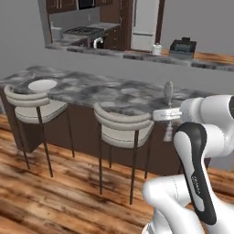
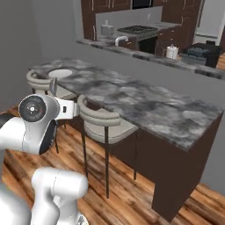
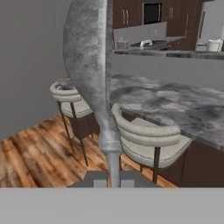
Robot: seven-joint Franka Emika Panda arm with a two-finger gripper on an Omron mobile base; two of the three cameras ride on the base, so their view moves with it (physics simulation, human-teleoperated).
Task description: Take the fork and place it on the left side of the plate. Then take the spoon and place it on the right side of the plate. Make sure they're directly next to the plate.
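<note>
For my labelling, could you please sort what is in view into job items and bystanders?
Job: spoon held in the end effector; plate on the counter.
Just there: stools, kettle, toaster.

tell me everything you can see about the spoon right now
The spoon is slim, silver-grey, dull mottled metal, with an oval bowl tapering into a thin handle. It stands upright, bowl up, its handle pinched in the shut end effector. It is held in the air in front of the marble counter, touching nothing else.
</note>
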